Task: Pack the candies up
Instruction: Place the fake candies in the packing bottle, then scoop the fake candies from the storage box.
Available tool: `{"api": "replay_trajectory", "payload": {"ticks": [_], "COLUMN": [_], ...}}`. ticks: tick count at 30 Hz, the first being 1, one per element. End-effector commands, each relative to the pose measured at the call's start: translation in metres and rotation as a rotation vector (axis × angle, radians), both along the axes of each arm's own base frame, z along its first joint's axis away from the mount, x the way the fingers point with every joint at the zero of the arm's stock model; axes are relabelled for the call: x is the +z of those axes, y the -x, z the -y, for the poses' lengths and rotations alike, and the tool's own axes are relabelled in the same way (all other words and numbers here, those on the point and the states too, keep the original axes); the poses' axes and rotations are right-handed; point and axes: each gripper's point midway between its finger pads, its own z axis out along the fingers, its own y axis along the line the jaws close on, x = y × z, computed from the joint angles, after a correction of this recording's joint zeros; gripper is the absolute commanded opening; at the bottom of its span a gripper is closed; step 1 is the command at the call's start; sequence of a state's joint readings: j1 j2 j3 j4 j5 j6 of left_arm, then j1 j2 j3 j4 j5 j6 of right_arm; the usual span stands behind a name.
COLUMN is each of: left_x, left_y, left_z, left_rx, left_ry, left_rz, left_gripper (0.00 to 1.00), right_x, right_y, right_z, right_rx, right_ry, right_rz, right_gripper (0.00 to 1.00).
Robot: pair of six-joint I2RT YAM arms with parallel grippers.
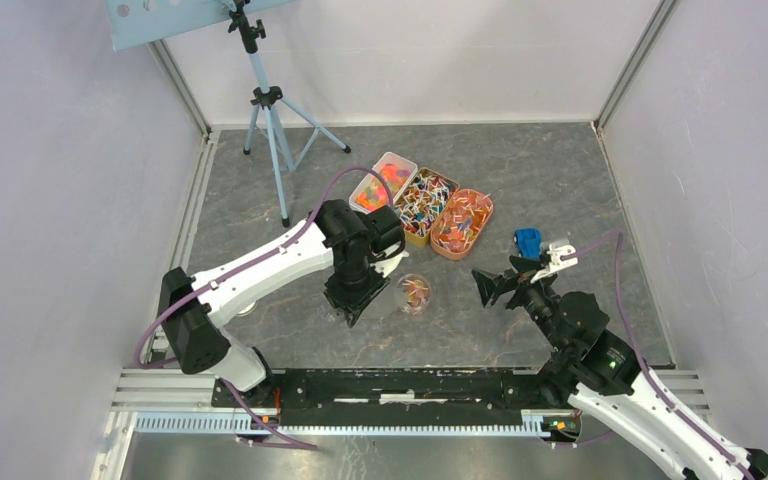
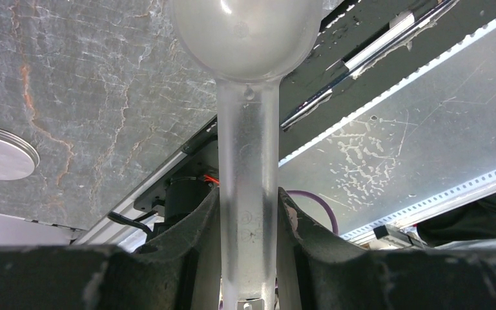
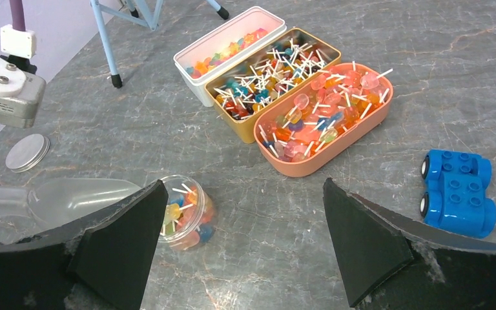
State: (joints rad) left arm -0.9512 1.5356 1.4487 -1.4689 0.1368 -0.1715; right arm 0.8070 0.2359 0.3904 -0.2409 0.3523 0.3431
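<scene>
- Candies: the nearest lot sits in a clear jar on the counter, between the two claws.
- Left claw: clamped on the handle of a translucent scoop.
- Scoop bowl lies just left of the jar; contact cannot be told.
- Right claw: spread wide, holding nothing, near the jar.
- Beyond, more candies fill three boxes side by side: white box, gold box, orange box.
- Blue car stands right of the orange box, apart.
- Round lid lies left of the scoop.
</scene>
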Motion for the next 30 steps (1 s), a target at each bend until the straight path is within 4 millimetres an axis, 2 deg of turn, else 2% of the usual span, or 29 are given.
{"api": "replay_trajectory", "payload": {"ticks": [1,6,9,13,17,21,25,28,30], "left_x": [0.016,0.027,0.033,0.048,0.07,0.083,0.092,0.097,0.099], "left_y": [-0.005,-0.015,-0.018,-0.024,-0.024,-0.021,-0.012,-0.008,-0.006], "left_z": [0.003,0.003,0.004,0.015,0.024,0.023,0.028,0.029,0.03], "left_rx": [0.07,0.079,0.088,0.124,0.144,0.136,0.117,0.104,0.101], "left_ry": [0.017,0.055,0.091,0.202,0.341,0.391,0.458,0.486,0.496], "left_rz": [0.058,0.136,0.172,0.231,0.263,0.271,0.242,0.232,0.229], "left_gripper": [0.02,0.02,0.02,0.02,0.02,0.02,0.02,0.02,0.02], "right_x": [0.001,-0.005,-0.001,0.015,0.03,0.049,0.075,0.087,0.086], "right_y": [-0.001,-0.001,-0.002,0.001,0.02,0.029,0.04,0.05,0.051], "right_z": [-0.004,-0.021,-0.041,-0.071,-0.107,-0.131,-0.146,-0.164,-0.177], "right_rx": [0.008,0.083,0.188,0.337,0.559,0.642,0.64,0.67,0.676], "right_ry": [-0.023,0.006,0.045,0.069,0.076,0.15,0.226,0.309,0.391], "right_rz": [0.013,0.007,0.1,0.238,0.439,0.607,0.794,0.887,0.914], "right_gripper": [0.98,0.98,0.98,0.94,0.91,0.89,0.91,0.91,0.92]}}
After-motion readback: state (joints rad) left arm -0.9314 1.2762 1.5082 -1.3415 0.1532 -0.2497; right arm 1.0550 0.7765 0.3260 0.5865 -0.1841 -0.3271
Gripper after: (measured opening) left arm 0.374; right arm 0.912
